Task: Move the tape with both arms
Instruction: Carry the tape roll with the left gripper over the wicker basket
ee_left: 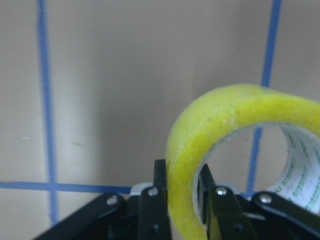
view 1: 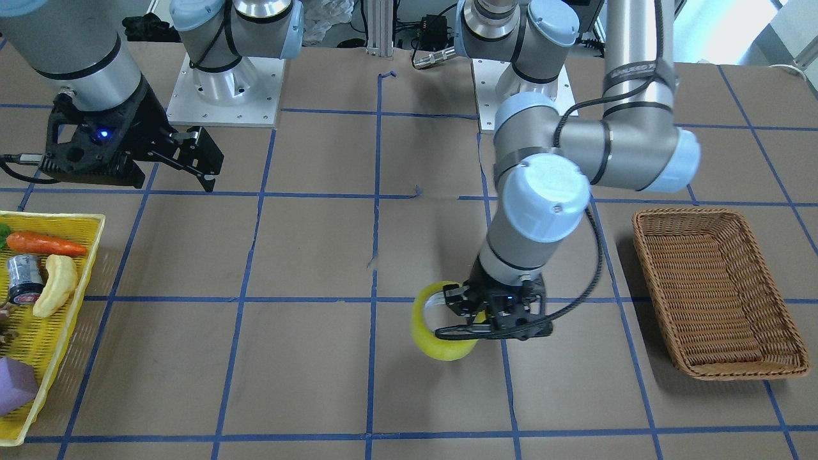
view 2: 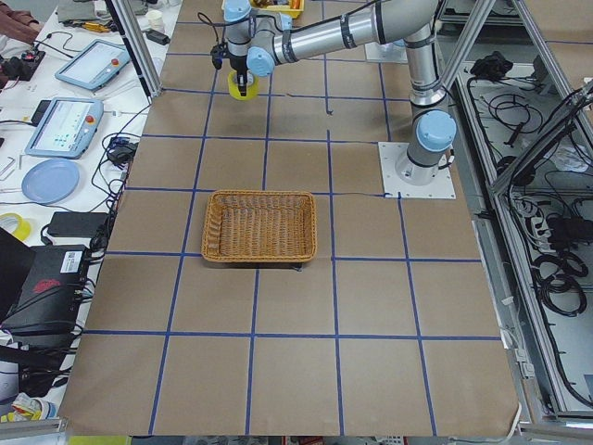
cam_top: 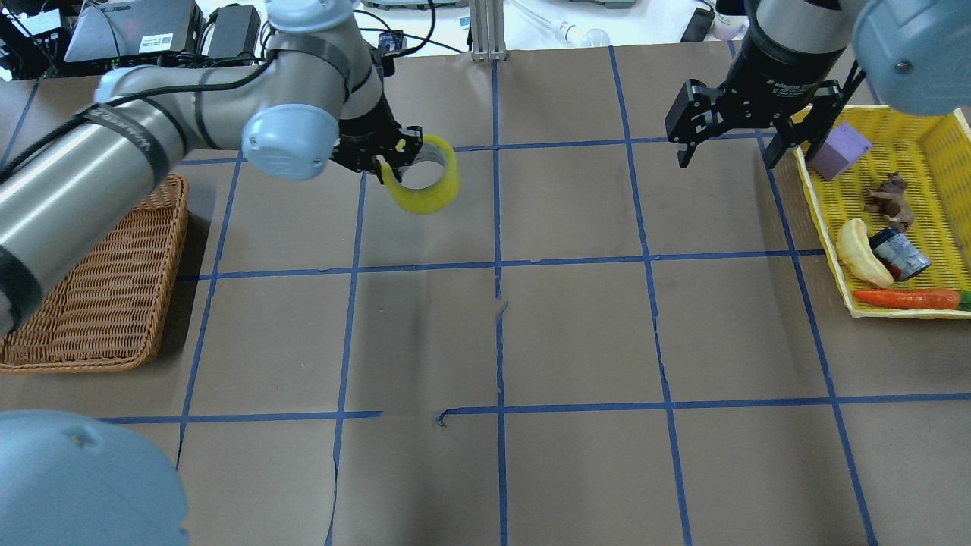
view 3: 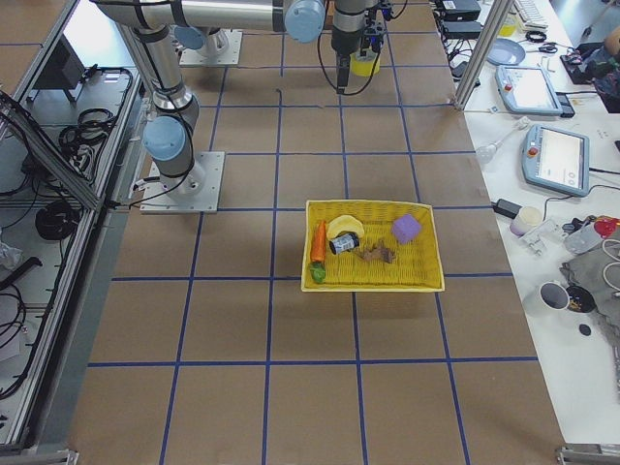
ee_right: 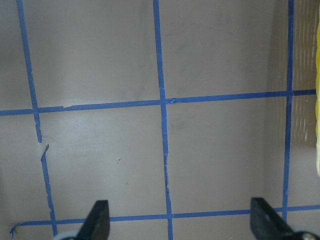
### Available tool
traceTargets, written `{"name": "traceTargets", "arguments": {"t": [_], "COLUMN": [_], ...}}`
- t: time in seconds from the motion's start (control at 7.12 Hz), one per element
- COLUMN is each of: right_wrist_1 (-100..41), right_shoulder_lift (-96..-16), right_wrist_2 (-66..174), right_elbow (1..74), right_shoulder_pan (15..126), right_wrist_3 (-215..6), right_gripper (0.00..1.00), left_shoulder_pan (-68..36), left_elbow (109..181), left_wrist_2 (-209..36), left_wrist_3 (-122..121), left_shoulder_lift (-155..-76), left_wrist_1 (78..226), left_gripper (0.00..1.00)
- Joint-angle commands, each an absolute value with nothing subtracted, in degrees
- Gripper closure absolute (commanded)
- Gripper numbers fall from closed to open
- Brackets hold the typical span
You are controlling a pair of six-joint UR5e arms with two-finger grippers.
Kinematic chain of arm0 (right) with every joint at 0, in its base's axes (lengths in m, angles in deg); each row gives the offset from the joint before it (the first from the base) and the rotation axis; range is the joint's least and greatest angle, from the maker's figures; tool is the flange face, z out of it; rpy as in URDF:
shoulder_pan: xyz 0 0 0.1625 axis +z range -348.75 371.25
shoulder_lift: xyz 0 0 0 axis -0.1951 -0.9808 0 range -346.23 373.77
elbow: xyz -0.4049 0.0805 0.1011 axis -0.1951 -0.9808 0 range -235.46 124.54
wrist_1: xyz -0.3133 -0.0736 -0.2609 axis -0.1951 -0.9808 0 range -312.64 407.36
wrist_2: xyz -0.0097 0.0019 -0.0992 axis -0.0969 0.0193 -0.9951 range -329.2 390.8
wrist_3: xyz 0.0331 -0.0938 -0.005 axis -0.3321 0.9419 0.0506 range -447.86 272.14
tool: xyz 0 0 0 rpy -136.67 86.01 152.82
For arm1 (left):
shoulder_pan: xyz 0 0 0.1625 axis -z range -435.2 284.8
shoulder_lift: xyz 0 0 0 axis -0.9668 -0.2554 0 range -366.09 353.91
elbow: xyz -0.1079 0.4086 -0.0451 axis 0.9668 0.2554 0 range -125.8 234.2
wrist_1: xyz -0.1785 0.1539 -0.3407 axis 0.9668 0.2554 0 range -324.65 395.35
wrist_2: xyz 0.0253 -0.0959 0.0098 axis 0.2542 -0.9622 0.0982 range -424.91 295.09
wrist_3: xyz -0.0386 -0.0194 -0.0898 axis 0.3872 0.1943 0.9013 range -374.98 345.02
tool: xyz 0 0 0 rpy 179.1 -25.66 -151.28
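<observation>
Currently your black two-finger left gripper (cam_top: 385, 163) clamps the translucent yellow tape roll (cam_top: 432, 199) by its wall, aloft; the right gripper (cam_top: 728, 150) is spread, empty. Next, likely carry it over the brown wicker basket (cam_top: 76, 365) beside that wrist.

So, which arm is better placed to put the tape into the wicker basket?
Left. The left gripper grips the tape, and the wicker basket lies on that side. The right gripper hangs open by the yellow tray.

Two arms (cam_top: 114, 144) (cam_top: 789, 45), one tape roll (cam_top: 419, 202), one wicker basket (cam_top: 98, 303), one yellow basket (cam_top: 934, 136) holding five items (cam_top: 861, 254).
</observation>
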State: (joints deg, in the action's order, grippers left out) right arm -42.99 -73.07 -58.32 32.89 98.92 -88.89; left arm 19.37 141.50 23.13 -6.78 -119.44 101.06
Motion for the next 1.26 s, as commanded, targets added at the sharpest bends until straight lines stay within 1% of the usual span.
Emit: {"name": "traceTargets", "arguments": {"t": [0.0,0.28,0.7,1.12], "right_wrist_1": [-43.0,-43.0,-43.1,-43.0], "right_shoulder_lift": [-73.1,-73.1,-73.1,-73.1], "right_wrist_2": [-58.3,-58.3,-58.3,-58.3], "right_elbow": [33.0,33.0,33.0,33.0], "right_shoulder_pan": [99.0,99.0,98.9,99.0], "right_wrist_3": [-88.9,-89.0,-89.1,-89.2], "right_gripper": [0.00,0.00,0.00,0.00], "left_shoulder_pan": [6.5,-6.5,-19.9,-23.9], "left_elbow": [141.7,141.9,141.4,142.3], "left_wrist_2": [23.3,22.7,22.7,22.9], "left_wrist_3": [-25.7,-42.0,-57.5,-65.7], "left_shoulder_lift": [-115.7,-116.3,-116.8,-118.4], "left_wrist_1": [105.2,105.0,104.5,103.4], "left_gripper": [1.00,1.00,1.00,1.00]}}
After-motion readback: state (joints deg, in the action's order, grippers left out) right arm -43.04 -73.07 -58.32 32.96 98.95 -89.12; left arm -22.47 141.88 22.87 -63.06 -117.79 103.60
